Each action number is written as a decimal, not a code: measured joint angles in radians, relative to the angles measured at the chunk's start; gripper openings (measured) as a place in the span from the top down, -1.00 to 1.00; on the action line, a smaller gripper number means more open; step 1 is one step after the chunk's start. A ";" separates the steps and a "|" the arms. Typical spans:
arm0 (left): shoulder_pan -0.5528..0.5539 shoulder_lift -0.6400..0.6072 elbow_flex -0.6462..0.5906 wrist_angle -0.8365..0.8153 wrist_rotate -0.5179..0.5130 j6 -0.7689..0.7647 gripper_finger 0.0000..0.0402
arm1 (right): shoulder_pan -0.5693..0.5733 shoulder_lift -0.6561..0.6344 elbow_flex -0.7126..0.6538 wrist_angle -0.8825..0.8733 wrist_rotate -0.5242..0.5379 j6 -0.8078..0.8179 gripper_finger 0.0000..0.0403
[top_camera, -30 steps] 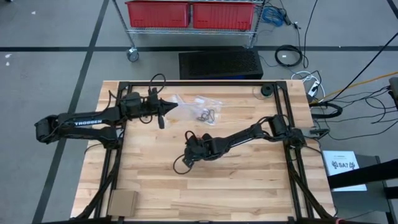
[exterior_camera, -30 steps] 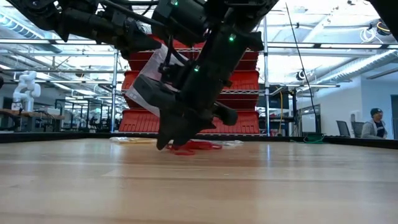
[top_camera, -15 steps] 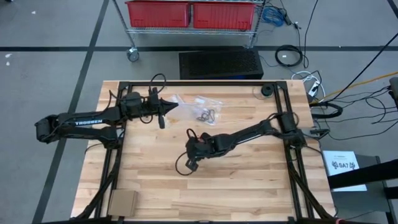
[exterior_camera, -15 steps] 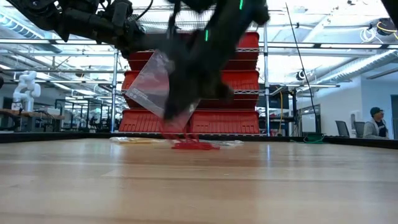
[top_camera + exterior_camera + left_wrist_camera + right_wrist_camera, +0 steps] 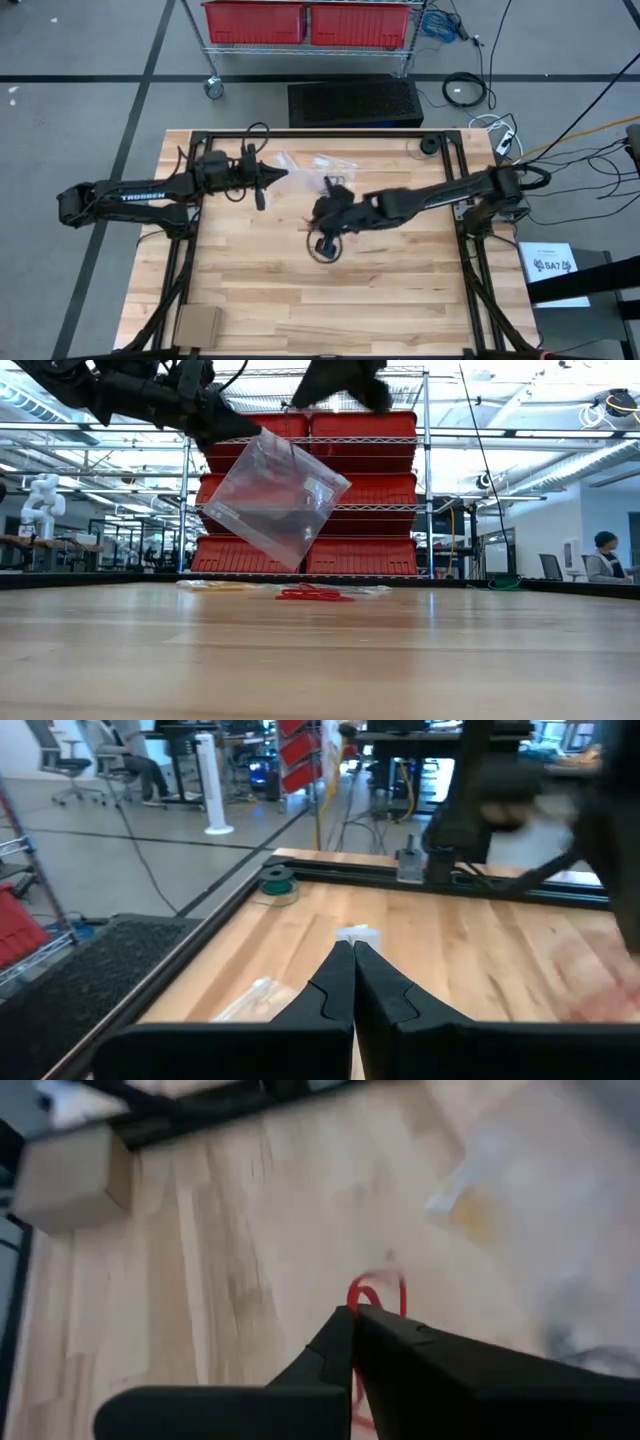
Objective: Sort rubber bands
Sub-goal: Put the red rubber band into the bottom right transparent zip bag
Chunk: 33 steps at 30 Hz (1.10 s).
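**Red band lifted toward held bag**

The right gripper (image 5: 352, 1312), jaws clamped on 1 red rubber band (image 5: 375, 1295), hangs mid-surface. The left gripper (image 5: 353, 946), jaws together on a clear bag (image 5: 275, 497), holds it aloft, apparently to receive bands. More red bands (image 5: 313, 594) lie on the surface (image 5: 400, 270).

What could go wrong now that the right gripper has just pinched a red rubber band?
The right gripper holds the red rubber band only at its fingertips, so the thin loop could slip out or snap away during the carry. The clear bag hangs tilted from the left gripper by one pinched edge; I cannot see an open mouth, so the band might miss it. The right arm is moving close to the left one, so they could bump.
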 joint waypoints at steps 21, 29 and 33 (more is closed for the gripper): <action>-0.122 0.000 0.000 0.002 -0.025 -0.002 1.00 | -0.121 -0.122 0.000 -0.042 0.017 -0.194 1.00; -0.122 0.000 0.000 0.002 -0.032 -0.002 1.00 | -0.103 -0.122 0.023 -0.057 0.017 -0.188 1.00; -0.122 0.000 0.000 -0.002 -0.039 -0.002 1.00 | -0.090 -0.122 0.056 -0.071 0.019 -0.201 1.00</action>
